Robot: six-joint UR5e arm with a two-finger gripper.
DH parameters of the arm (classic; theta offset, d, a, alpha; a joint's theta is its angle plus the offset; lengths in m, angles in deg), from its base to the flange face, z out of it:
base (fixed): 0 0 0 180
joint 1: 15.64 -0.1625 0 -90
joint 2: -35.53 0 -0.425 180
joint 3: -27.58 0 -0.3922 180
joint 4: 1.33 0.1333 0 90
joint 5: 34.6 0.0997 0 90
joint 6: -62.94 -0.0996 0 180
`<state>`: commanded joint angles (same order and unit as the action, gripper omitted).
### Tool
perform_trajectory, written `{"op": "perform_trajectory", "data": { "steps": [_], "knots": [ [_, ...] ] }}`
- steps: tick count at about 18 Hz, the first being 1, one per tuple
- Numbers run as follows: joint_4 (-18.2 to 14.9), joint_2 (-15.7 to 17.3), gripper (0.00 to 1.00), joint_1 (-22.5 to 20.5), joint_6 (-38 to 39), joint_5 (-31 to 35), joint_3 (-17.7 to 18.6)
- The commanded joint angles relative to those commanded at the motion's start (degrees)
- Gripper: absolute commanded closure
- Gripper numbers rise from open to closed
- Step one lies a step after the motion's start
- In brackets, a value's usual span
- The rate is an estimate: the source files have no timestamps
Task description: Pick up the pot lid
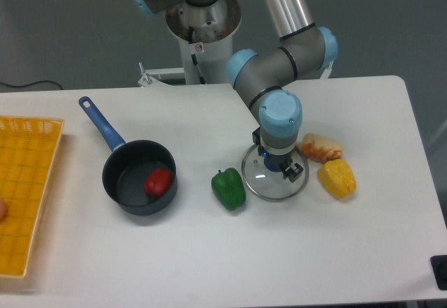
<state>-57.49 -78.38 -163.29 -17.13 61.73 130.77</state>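
The gripper (277,160) points down over the pot lid, its fingers on either side of the blue knob (272,163). The fingers are fairly close together but stand open; any contact with the knob is hard to make out. The round clear pot lid (269,183) with its thin rim lies flat on the white table, its far part partly covered by the gripper.
A green pepper (229,188) lies just left of the lid. To its right are a brown item (322,148) and a yellow item (337,179). A black pan (123,195) with a blue handle holds a red object (158,182). An orange crate (28,195) stands far left.
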Motion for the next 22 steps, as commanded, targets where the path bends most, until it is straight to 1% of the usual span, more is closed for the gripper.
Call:
{"op": "perform_trajectory", "data": {
  "steps": [3,4,5,7,9,13,15,18,20,22],
  "knots": [
    [0.0,0.0,0.34,0.1,0.0,0.0,0.0],
    [0.0,0.0,0.41,0.1,0.0,0.0,0.0],
    [-0.1,0.0,0.42,0.1,0.0,0.0,0.0],
    [-0.1,0.0,0.48,0.3,0.1,0.1,0.1],
    [-0.3,0.1,0.50,0.3,0.2,0.0,-0.1],
    [-0.6,0.2,0.51,0.4,1.1,0.0,-0.6],
    [-2.0,0.3,0.53,0.4,1.4,-0.1,-1.1],
    [-5.8,0.5,0.53,0.5,1.4,-0.1,-3.6],
    [-6.9,0.8,0.53,0.5,1.4,-0.4,-4.4],
    [-7.0,0.9,0.53,1.1,1.3,-0.7,-4.9]
  ]
}}
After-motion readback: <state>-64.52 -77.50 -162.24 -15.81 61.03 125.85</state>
